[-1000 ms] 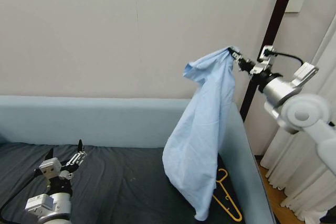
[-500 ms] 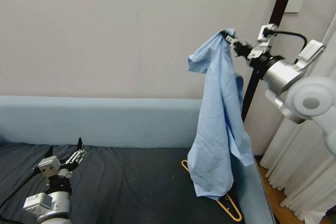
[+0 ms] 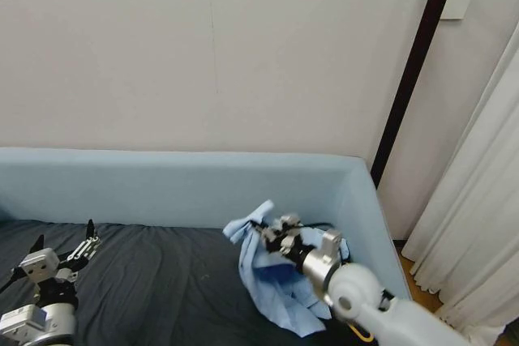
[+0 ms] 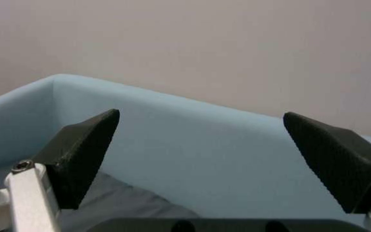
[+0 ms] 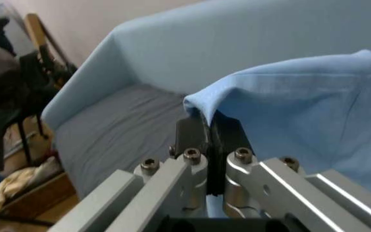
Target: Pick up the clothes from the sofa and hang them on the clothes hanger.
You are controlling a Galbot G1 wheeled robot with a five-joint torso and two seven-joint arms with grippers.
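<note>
A light blue shirt (image 3: 276, 288) lies bunched on the dark sofa seat (image 3: 146, 281) near the right armrest. My right gripper (image 3: 261, 231) is low over the seat, shut on a fold of the shirt. In the right wrist view the fingers (image 5: 192, 133) pinch the shirt's edge (image 5: 301, 96). My left gripper (image 3: 63, 242) hovers open over the seat's left part, with nothing between its fingers (image 4: 82, 150). The dark pole of the clothes rack (image 3: 409, 70) stands to the right of the sofa.
The sofa's light blue backrest (image 3: 162, 188) runs along the wall and its right armrest (image 3: 369, 232) is close to the shirt. A yellow hanger (image 3: 362, 332) peeks out by the right arm. White curtains (image 3: 478, 216) hang at the far right.
The right gripper came down from beside the rack pole to the sofa seat, and the hanging shirt is now bunched on the cushion. The left gripper shifted slightly left and down.
</note>
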